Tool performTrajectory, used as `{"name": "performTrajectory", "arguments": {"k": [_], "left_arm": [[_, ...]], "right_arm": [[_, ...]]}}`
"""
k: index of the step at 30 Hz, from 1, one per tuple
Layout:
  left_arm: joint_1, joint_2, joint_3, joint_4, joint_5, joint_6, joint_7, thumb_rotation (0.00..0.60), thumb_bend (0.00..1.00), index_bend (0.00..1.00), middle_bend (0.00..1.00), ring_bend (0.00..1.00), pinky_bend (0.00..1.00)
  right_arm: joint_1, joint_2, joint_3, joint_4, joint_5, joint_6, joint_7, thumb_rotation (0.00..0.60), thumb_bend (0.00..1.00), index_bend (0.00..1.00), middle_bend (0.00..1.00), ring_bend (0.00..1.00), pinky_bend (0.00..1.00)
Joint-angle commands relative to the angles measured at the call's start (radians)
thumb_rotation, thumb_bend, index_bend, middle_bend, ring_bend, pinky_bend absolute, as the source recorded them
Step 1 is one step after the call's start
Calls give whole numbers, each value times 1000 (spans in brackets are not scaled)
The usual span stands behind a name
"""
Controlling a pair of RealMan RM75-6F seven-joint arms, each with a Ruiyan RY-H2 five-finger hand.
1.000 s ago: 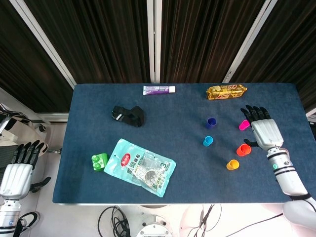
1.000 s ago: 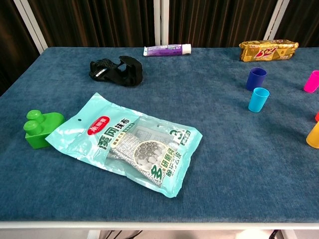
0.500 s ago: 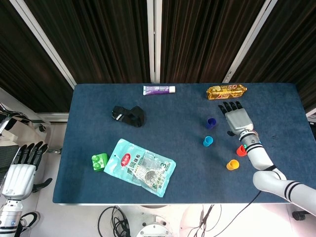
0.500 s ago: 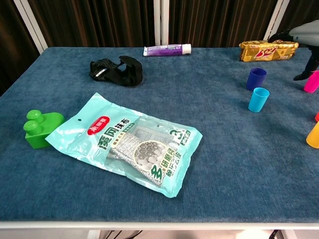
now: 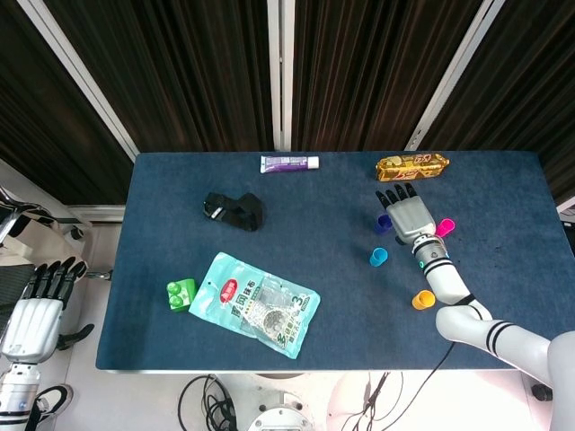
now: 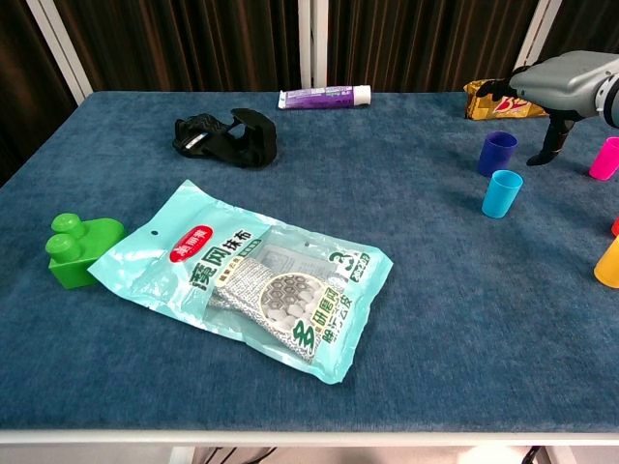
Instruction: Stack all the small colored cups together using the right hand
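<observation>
Cups around dark blue cup (image 5: 384, 222): cyan cup (image 5: 378, 258) just below it, right hand (image 5: 409, 215) over it, empty, fingers spread; orange cup (image 5: 423, 300) lower right, pink cup (image 5: 446, 227) right; left hand (image 5: 36, 301) off table, released

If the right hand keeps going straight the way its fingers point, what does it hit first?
Probably the gold snack packet at the table's far edge; the right hand hovers above the dark blue cup, though height is unclear.

Grey-backed right hand (image 5: 410, 217) with black fingers (image 5: 393, 195); white forearm, black bands.
</observation>
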Motion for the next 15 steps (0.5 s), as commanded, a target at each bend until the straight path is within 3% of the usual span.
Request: {"name": "performTrajectory", "arguments": {"k": [1, 4, 15], "left_arm": [[0, 1, 1, 0, 0, -1, -2, 600, 62, 35, 0, 0, 0], [-2, 3, 2, 2, -5, -10, -7, 600, 62, 36, 0, 0, 0], [-2, 2, 2, 12, -7, -12, -13, 600, 62, 36, 0, 0, 0]], "right_arm": [[5, -19, -5, 23, -22, -8, 33, 600, 120, 0, 145, 0, 0], [9, -30, -10, 42, -35, -16, 54, 600, 122, 12, 168, 0, 0], [9, -87, -16, 117, -77, 14, 98, 600, 132, 217, 258, 0, 0]]}}
